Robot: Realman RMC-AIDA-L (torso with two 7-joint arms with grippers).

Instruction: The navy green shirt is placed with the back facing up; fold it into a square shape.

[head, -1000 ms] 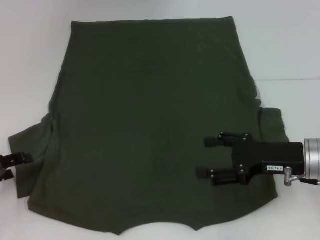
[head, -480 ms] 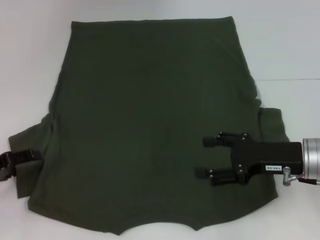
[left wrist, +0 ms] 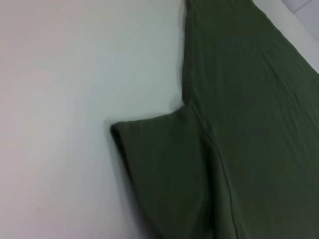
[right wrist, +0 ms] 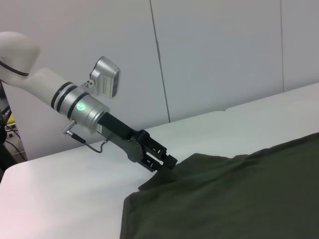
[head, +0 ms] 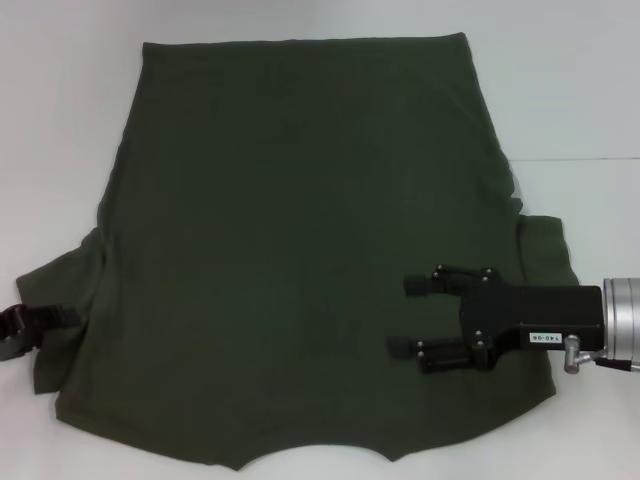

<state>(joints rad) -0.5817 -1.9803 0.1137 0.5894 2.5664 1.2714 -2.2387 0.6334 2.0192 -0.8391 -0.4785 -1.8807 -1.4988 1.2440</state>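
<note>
The navy green shirt (head: 300, 230) lies spread flat on the white table, plain side up, with its hem at the far edge. My left gripper (head: 45, 328) is at the outer edge of the shirt's left sleeve (left wrist: 159, 164), open, with one finger lying over the cloth. Seen from the right wrist, that left gripper (right wrist: 168, 162) is touching the sleeve corner. My right gripper (head: 400, 316) hovers open over the shirt's near right part, next to the right sleeve (head: 545, 250), its fingers pointing left with nothing between them.
The white table (head: 580, 90) shows bare around the shirt on the far, left and right sides, with a seam line (head: 580, 159) on the right. A pale panelled wall (right wrist: 214, 55) stands behind the table.
My left gripper has slid in from the left edge onto the sleeve's rim. The right gripper has stayed where it was. The shirt has not moved.
</note>
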